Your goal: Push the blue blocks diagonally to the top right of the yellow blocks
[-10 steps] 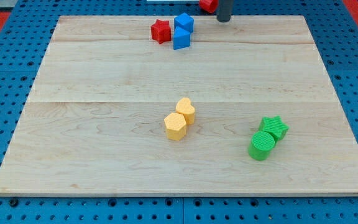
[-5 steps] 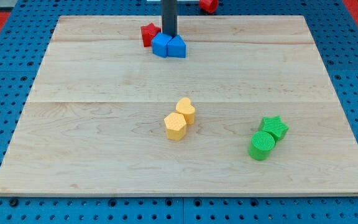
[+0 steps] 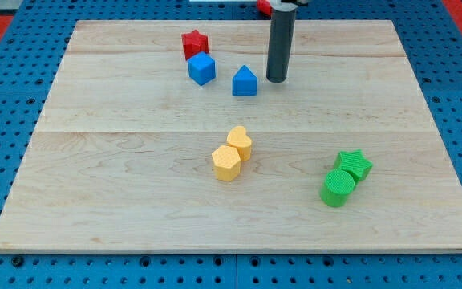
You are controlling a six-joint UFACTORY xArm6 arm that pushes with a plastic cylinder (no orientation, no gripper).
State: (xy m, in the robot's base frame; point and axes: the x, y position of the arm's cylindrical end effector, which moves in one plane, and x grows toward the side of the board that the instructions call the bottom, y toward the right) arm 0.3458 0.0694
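Two blue blocks lie near the view's top: a blue cube (image 3: 201, 68) and a blue house-shaped block (image 3: 245, 81), a small gap between them. Two yellow blocks touch near the board's middle: a yellow hexagonal block (image 3: 226, 163) and a yellow rounded block (image 3: 241, 142) just above and right of it. My tip (image 3: 277, 79) stands on the board just right of the blue house-shaped block, a small gap away. The blue blocks are above the yellow ones, slightly to their left and directly above.
A red star-like block (image 3: 194, 43) sits just above and left of the blue cube. A green star (image 3: 354, 164) and a green cylinder (image 3: 338, 188) touch at the lower right. Another red block (image 3: 265, 6) lies beyond the wooden board's (image 3: 95, 201) top edge, behind the rod.
My tip moved right, from above the two blue blocks to the right of the house-shaped one. The blue blocks separated: the house-shaped one slid right and down, the cube shifted slightly left.
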